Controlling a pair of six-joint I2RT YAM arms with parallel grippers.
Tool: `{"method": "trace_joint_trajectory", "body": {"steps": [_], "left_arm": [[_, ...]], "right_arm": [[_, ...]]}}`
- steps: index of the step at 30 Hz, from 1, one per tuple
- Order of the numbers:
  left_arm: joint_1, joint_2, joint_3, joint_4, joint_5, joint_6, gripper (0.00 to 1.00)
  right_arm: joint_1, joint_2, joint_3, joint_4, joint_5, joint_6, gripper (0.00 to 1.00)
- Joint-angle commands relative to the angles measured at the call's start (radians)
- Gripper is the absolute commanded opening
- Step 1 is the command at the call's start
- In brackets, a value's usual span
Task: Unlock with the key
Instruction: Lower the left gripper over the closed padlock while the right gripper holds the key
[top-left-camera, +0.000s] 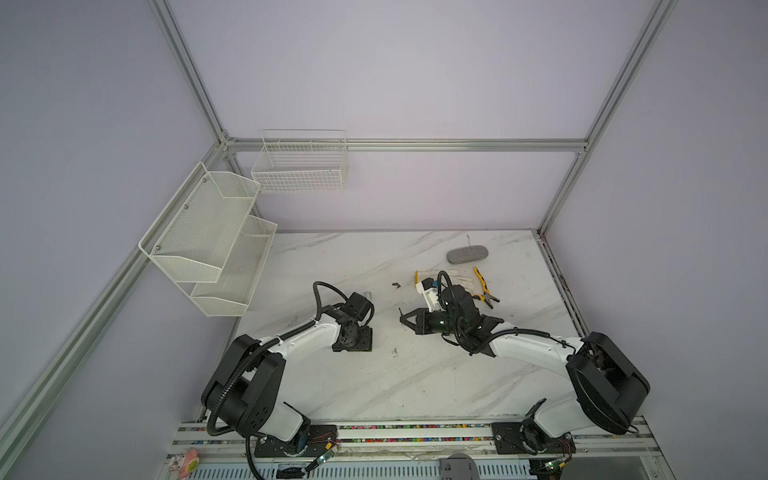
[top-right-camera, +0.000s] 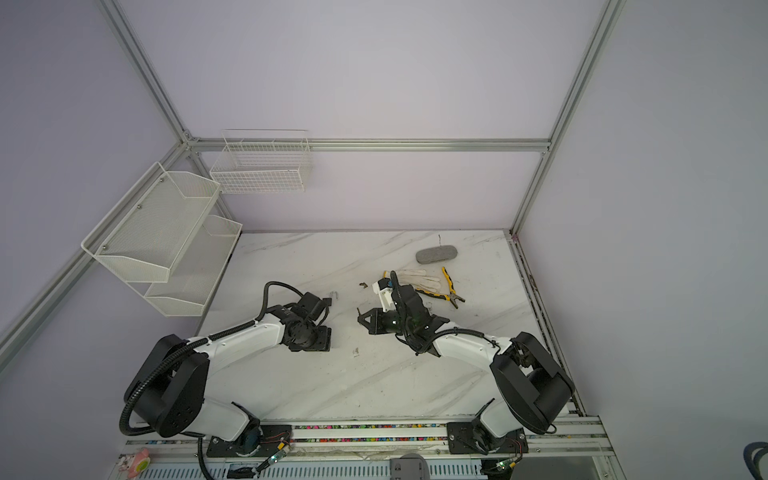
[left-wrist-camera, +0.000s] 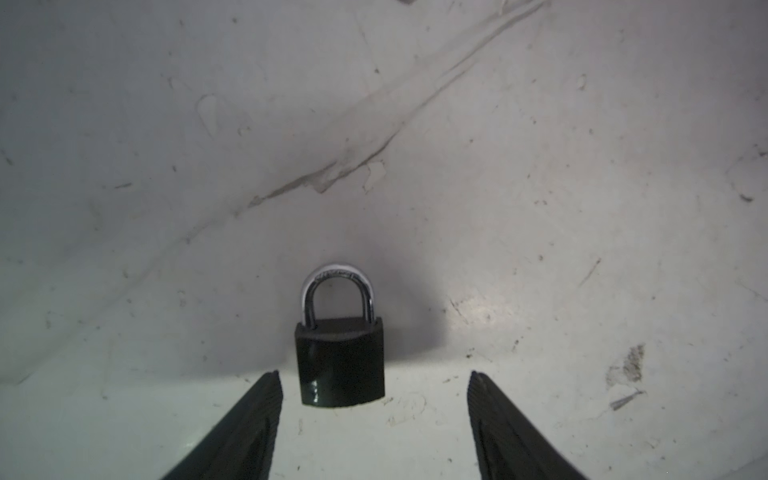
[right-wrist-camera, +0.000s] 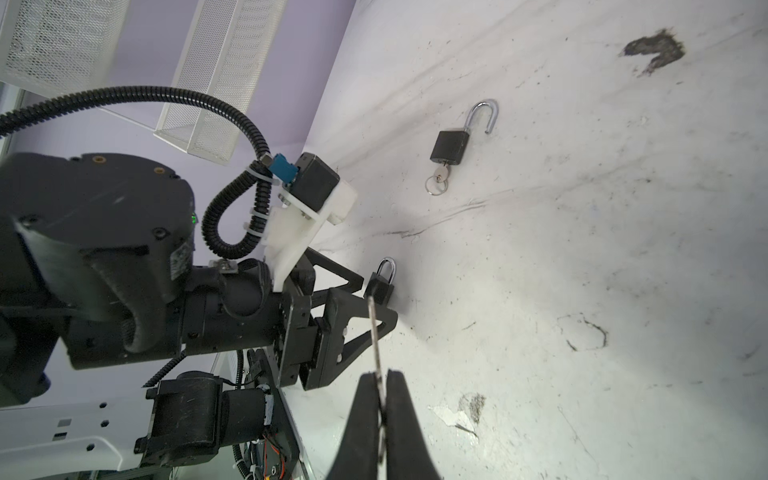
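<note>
A small black padlock (left-wrist-camera: 340, 361) with its silver shackle closed lies on the white marble table (left-wrist-camera: 540, 249). My left gripper (left-wrist-camera: 372, 376) is open around it, one finger on either side of the body, and neither touches it. The right wrist view shows the same padlock (right-wrist-camera: 380, 286) at the left gripper's (right-wrist-camera: 380, 301) tips. My right gripper (right-wrist-camera: 380, 374) is shut on a thin silver key (right-wrist-camera: 374, 332), whose blade points toward that padlock. In both top views the right gripper (top-left-camera: 402, 319) (top-right-camera: 360, 319) faces the left arm across a short gap. The left fingertips are hidden under its wrist there.
A second black padlock (right-wrist-camera: 451, 145) lies farther off with its shackle open and a key with a ring in it. A white glove (top-left-camera: 432, 277), yellow pliers (top-left-camera: 484, 291) and a grey case (top-left-camera: 466, 254) lie behind the right arm. White mesh shelves (top-left-camera: 208, 241) and a wire basket (top-left-camera: 299, 170) hang at the left.
</note>
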Motion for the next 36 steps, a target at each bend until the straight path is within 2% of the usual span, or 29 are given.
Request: {"method": "trace_joint_trajectory", "body": {"steps": [1, 6, 9, 14, 20, 36], "left_arm": [[-0.004, 0.001, 0.061, 0.0, -0.03, -0.04, 0.69], [-0.003, 0.022, 0.062, 0.021, -0.026, -0.055, 0.62], [-0.003, 0.031, 0.056, 0.05, 0.012, -0.055, 0.59], [-0.003, 0.048, 0.059, 0.044, -0.023, -0.07, 0.57], [-0.004, 0.079, 0.066, 0.044, 0.001, -0.099, 0.53], [-0.008, 0.088, 0.013, 0.015, -0.08, -0.135, 0.45]], "right_arm": [[-0.001, 0.009, -0.003, 0.026, 0.007, -0.003, 0.0], [-0.001, 0.015, -0.008, 0.038, 0.003, -0.002, 0.0], [-0.001, 0.014, -0.008, 0.04, 0.002, 0.003, 0.0], [-0.001, 0.01, -0.016, 0.048, 0.002, 0.01, 0.0], [-0.001, 0.018, -0.013, 0.05, 0.002, 0.008, 0.0], [-0.001, 0.045, -0.003, 0.064, -0.007, 0.011, 0.0]]}}
